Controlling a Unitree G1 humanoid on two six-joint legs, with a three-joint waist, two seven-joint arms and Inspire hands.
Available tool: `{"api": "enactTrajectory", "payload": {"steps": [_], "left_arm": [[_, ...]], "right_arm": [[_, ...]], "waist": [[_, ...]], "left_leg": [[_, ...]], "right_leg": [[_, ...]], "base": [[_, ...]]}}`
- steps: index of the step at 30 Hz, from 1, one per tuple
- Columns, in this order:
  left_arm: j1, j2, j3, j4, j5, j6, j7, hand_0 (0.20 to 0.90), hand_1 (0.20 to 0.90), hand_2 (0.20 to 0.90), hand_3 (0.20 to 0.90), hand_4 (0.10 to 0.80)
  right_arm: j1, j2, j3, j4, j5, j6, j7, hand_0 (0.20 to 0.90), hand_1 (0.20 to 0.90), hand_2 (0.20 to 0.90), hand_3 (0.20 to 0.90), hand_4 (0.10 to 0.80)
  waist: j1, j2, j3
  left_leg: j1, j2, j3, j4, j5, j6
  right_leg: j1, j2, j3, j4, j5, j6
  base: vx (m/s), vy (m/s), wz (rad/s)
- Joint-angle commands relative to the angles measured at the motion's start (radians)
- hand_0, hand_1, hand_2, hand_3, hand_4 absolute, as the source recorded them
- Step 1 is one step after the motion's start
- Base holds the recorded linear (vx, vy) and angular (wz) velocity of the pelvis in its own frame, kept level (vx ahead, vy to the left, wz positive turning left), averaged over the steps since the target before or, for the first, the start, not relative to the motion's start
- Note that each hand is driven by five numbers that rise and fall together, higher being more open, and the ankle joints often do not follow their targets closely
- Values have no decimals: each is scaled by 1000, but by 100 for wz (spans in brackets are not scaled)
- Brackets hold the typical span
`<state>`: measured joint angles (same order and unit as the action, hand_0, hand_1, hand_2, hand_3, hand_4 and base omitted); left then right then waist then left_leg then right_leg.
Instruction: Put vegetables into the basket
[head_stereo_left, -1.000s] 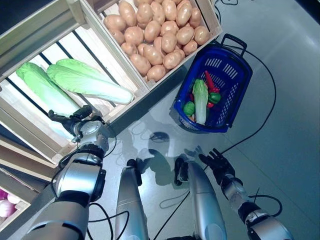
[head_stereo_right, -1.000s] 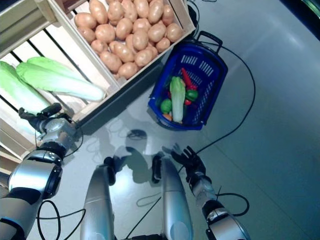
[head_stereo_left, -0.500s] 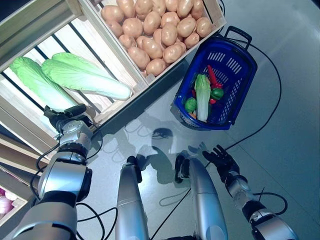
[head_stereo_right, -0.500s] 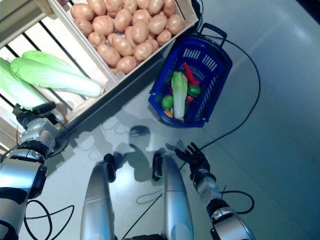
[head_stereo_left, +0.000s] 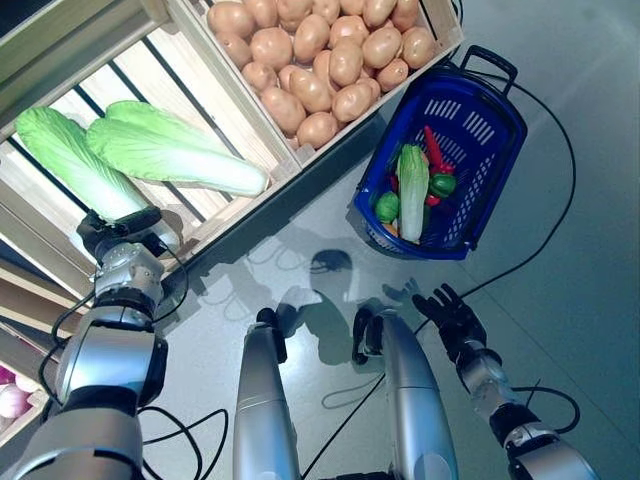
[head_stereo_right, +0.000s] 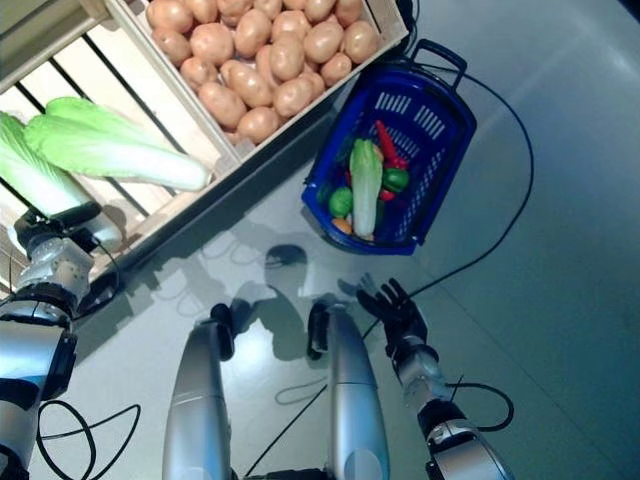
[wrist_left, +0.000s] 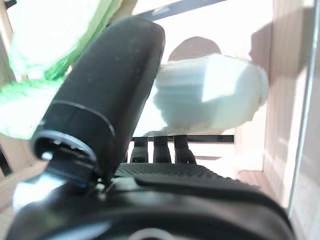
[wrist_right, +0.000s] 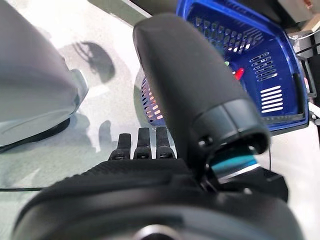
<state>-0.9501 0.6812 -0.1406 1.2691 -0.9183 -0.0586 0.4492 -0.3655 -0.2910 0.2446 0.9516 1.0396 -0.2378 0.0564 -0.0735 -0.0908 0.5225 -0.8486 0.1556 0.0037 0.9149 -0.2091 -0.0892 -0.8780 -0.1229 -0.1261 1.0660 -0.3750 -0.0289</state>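
Blue plastic basket (head_stereo_left: 470, 190) stands on the grey floor (head_stereo_left: 580, 300), just off the corner of the wooden potato crate (head_stereo_left: 440, 55), its black handle (head_stereo_left: 492, 62) folded at the far end. Inside the basket: one napa cabbage (head_stereo_left: 412, 190) lying lengthwise, a red chili pepper (head_stereo_left: 432, 152) beside it toward the handle end, a green round vegetable (head_stereo_left: 441, 185) next to the cabbage, and another green one (head_stereo_left: 386, 207) on the cabbage's other side; something orange shows at the near end, too small to identify. The potato crate is filled with a heap of potatoes (head_stereo_left: 320, 60). Beside it, a slatted wooden crate (head_stereo_left: 205, 205) holds two napa cabbages still unloaded: one (head_stereo_left: 170, 158) lying along the slats with its white stem end pointing toward the potato crate, the other (head_stereo_left: 70, 165) next to it with its stem end at the crate's near edge. Left hand (head_stereo_left: 122, 232) sits at that near edge, touching the stem of the second cabbage; in the left wrist view the white stem (wrist_left: 210, 97) lies just past the straight fingers (wrist_left: 157, 149) with the thumb raised clear of it, so the hand is spread and not gripping. Right hand (head_stereo_left: 452, 318) hangs over bare floor, near the basket but apart from it, fingers splayed and straight, holding nothing; the right wrist view shows the basket (wrist_right: 260, 75) ahead of it.
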Motion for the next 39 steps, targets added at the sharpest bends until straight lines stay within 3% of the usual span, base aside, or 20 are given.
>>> {"api": "enactTrajectory", "payload": {"steps": [1, 10, 15, 20, 22, 24, 27, 29, 33, 36, 39], "left_arm": [[4, 26, 1, -71, 8, -49, -53, 300, 300, 300, 300, 400], [100, 26, 47, -70, 31, -60, -78, 300, 300, 300, 300, 400], [195, 12, 87, -110, 34, -114, -72, 300, 300, 300, 300, 400], [362, -87, 121, -219, 61, -208, -48, 300, 300, 300, 300, 400], [460, -163, 130, -289, 91, -253, -53, 300, 300, 300, 300, 400], [525, -226, 111, -352, 157, -286, -30, 300, 300, 300, 300, 400], [569, -259, 96, -408, 201, -305, 0, 300, 300, 300, 300, 400], [600, -307, 74, -483, 241, -341, 28, 300, 300, 300, 300, 400], [628, -376, 24, -595, 341, -384, 44, 300, 300, 300, 300, 400], [637, -392, -12, -671, 385, -363, 12, 300, 300, 300, 300, 400], [633, -365, -80, -792, 443, -315, -70, 300, 300, 300, 300, 400]], "right_arm": [[52, -41, -42, -85, 60, -87, 9, 900, 900, 900, 900, 800], [79, -37, -52, -113, 54, -83, 1, 900, 900, 900, 900, 800], [106, -21, -52, -171, 45, -102, -1, 900, 900, 900, 900, 800], [139, 21, -16, -292, -23, -169, -76, 900, 900, 900, 900, 800], [136, 46, -8, -352, -18, -201, -119, 900, 900, 900, 900, 800], [133, 62, -19, -399, -22, -228, -126, 900, 900, 900, 900, 800], [123, 63, -37, -449, -67, -257, -168, 900, 900, 900, 900, 800], [82, 47, -65, -481, -206, -333, -304, 900, 900, 900, 900, 800], [-2, 17, -107, -556, -353, -384, -418, 900, 900, 900, 900, 800], [-67, -4, -126, -570, -320, -382, -359, 900, 900, 900, 900, 800], [-165, -55, -133, -568, -304, -308, -293, 900, 900, 900, 900, 800]], "waist": [[-28, 44, -3], [-29, 62, -57], [-25, 79, -115], [1, 92, -184], [20, 95, -226], [36, 98, -264], [52, 104, -306], [75, 106, -348], [113, 101, -379], [131, 96, -393], [158, 80, -418]], "left_leg": [[119, -30, 122, 5, -107, 132], [258, -34, 138, -84, -90, 118], [376, -45, 145, -186, -66, 112], [519, -76, 134, -335, -18, 105], [618, -93, 129, -443, 19, 100], [689, -107, 127, -521, 46, 97], [747, -115, 129, -611, 90, 99], [810, -129, 111, -687, 107, 97], [854, -137, 93, -723, 109, 98], [871, -141, 81, -735, 108, 98], [898, -144, 57, -773, 113, 97]], "right_leg": [[126, -6, 23, -67, 35, -8], [256, -19, 20, -154, 46, -2], [366, -30, 17, -244, 61, 1], [515, -48, -13, -390, 96, 11], [615, -53, -36, -495, 123, 20], [695, -52, -58, -585, 149, 28], [770, -45, -85, -690, 193, 29], [856, -38, -104, -794, 221, 43], [925, -34, -133, -862, 248, 51], [956, -31, -141, -895, 263, 52], [993, -27, -154, -936, 284, 59]], "base": [[0, 0, 0], [39, -13, 0], [80, -30, -3], [105, -79, 2], [186, -88, 0], [179, -76, 5], [97, -67, 5], [160, -85, 18], [54, -80, 21], [32, -55, 16], [35, -74, 19]]}}
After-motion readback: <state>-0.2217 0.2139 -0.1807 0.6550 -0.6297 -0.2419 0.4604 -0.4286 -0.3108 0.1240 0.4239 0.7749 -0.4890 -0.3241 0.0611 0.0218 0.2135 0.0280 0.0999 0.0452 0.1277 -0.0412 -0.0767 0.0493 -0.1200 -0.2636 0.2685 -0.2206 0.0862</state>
